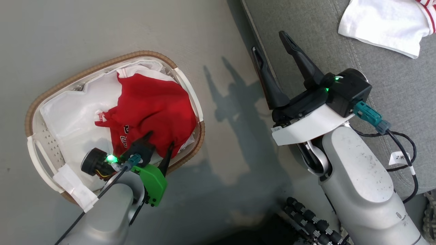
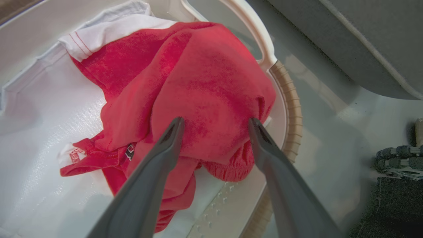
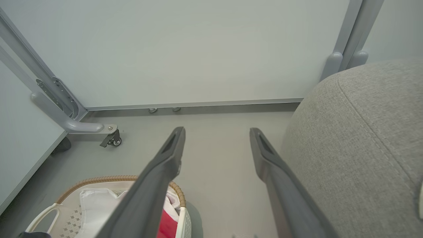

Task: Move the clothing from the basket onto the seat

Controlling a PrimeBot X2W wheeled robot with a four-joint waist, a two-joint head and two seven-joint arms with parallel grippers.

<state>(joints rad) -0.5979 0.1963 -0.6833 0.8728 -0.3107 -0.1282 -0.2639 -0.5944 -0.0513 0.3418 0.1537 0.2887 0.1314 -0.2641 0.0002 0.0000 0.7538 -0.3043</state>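
The basket (image 1: 85, 71) stands on the floor at the left, and a crumpled piece of red clothing (image 1: 153, 102) with a white sleeve lies in it on a white liner sheet (image 1: 68, 115). My left gripper (image 1: 160, 139) hangs open over the basket's near right side. In the left wrist view its fingertips (image 2: 178, 123) straddle a bulge of the red clothing (image 2: 205, 72); whether they touch it I cannot tell. My right gripper (image 1: 269, 41) is open and empty at the left edge of the grey seat (image 1: 391, 85). A second piece of clothing (image 1: 381, 23), white with red trim, lies on the seat.
Grey floor separates the basket from the seat. The right wrist view shows the basket rim (image 3: 99, 180), the seat's rounded edge (image 3: 363, 148), pale wall panels and a caster foot (image 3: 110, 138). My dark base (image 1: 310, 217) sits at the bottom.
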